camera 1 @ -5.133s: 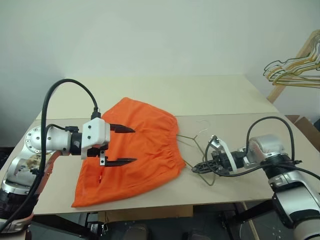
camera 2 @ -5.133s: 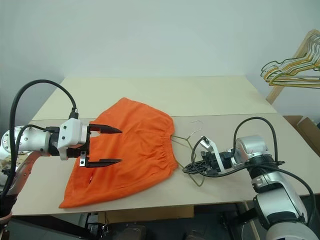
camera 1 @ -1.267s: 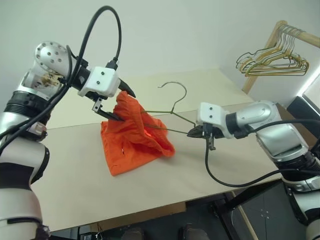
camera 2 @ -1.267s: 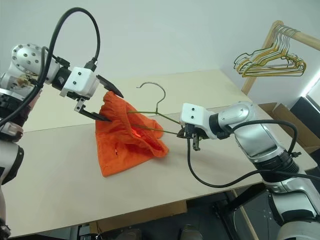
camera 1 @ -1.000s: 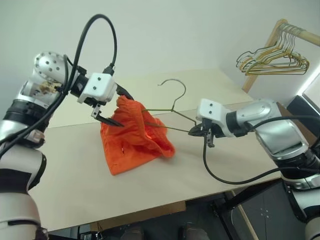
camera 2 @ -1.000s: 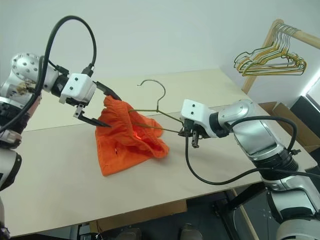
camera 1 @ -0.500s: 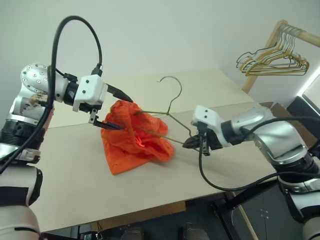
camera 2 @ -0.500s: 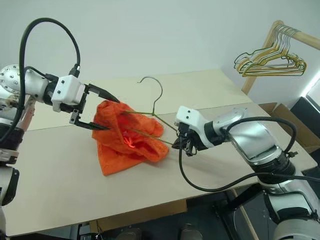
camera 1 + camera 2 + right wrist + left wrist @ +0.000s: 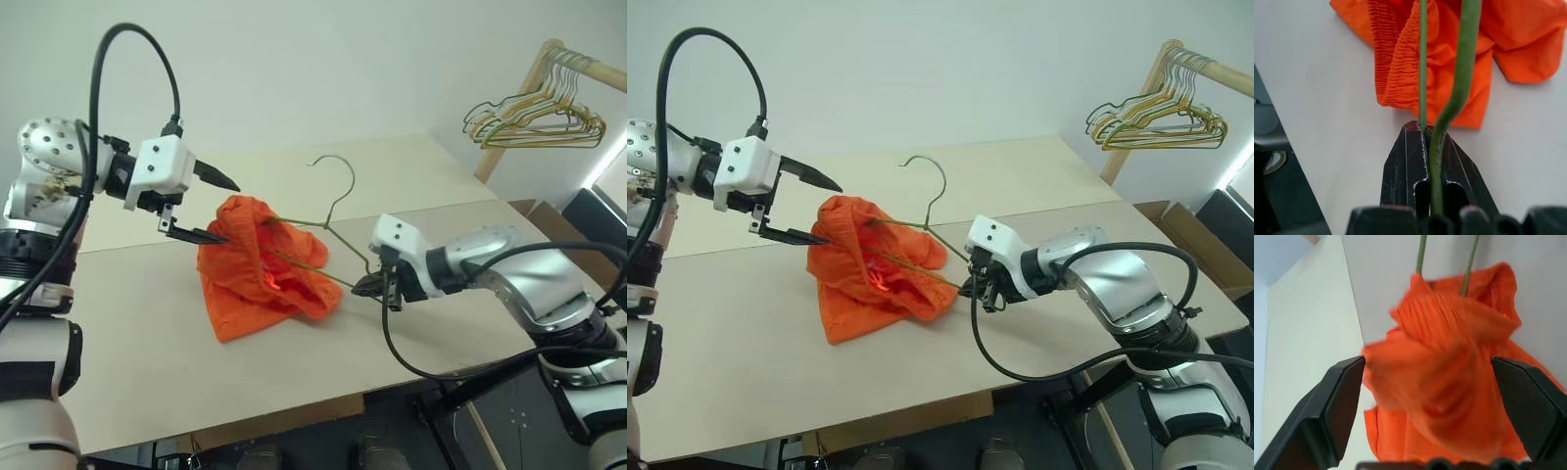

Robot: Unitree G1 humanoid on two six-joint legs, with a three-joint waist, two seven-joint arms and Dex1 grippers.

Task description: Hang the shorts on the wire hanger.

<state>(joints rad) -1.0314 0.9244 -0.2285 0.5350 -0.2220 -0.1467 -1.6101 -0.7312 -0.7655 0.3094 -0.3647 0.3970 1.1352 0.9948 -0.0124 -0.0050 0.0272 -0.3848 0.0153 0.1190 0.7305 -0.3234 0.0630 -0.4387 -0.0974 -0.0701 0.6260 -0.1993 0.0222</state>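
Right gripper (image 9: 972,290) pinched tight on one corner of the hanger (image 9: 331,221), fingers pressed together with the wire caught between them, as plain in the right wrist view. Held that way, probably, to keep the frame steady and lifted off the table (image 9: 147,323) so fabric can be worked along it. Hook pointing up and away, free in the air; far shoulder of the wire buried inside the shorts (image 9: 263,274).

Shorts bunched in a heap, partly draped over the wire and partly slumped on the table; gathered waistband (image 9: 1400,63) crumpled around both wire runs near the pinch. Looks threaded rather than hung: much of the cloth resting on the table, nothing spread along the wire.

Left gripper (image 9: 220,210) spread wide, holding nothing, fingers (image 9: 1337,406) either side of the heap's upper edge, lower tip right at the fabric, whether touching hard to say. Set there, likely, for a fresh bite on the cloth to tug it further along the wire or to even it out.

Task judged past halfway: hanger in, drape unfinished. Risk: a pull from the left dragging the cloth off the wire's end, or twisting the thin wire in the pinch.

Bunch of spare hangers (image 9: 534,122) on a wooden rail (image 9: 509,127) far to the right, well apart and not involved.
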